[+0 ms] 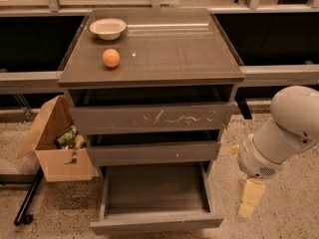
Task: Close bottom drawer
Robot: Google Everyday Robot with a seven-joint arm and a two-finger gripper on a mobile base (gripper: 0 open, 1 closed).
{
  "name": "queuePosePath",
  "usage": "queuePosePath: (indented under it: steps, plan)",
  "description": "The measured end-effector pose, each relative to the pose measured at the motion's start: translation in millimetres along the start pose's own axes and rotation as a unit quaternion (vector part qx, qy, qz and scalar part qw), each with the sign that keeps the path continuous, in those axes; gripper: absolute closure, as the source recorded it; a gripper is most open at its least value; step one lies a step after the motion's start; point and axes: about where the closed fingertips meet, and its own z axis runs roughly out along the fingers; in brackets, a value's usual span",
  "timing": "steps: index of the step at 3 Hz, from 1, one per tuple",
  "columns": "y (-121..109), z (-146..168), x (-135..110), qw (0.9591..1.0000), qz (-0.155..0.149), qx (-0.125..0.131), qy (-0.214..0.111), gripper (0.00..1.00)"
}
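The bottom drawer (155, 222) of the grey-brown cabinet is pulled far out. Its plain front panel is near the lower edge of the view and its flat inside (154, 188) is bare. My white arm (286, 133) comes in from the right. My gripper (248, 198) hangs pale yellow below it, to the right of the drawer's right side wall and apart from it, just above the floor.
Above are the middle drawer front (154, 153) with a white speck and the scratched top drawer front (152, 117), both slightly open. An orange (111, 58) and a white bowl (107, 28) sit on the cabinet top. An open cardboard box (55, 143) stands on the floor at left.
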Motion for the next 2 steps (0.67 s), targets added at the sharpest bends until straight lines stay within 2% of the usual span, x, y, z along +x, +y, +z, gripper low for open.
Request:
queuePosePath:
  steps: [1, 2]
  plan:
    - [-6.2, 42.5, 7.1, 0.9996, -0.027, -0.009, -0.007, 0.0]
    - [-15.1, 147.6, 25.1, 0.9962, -0.065, -0.046, -0.036, 0.0]
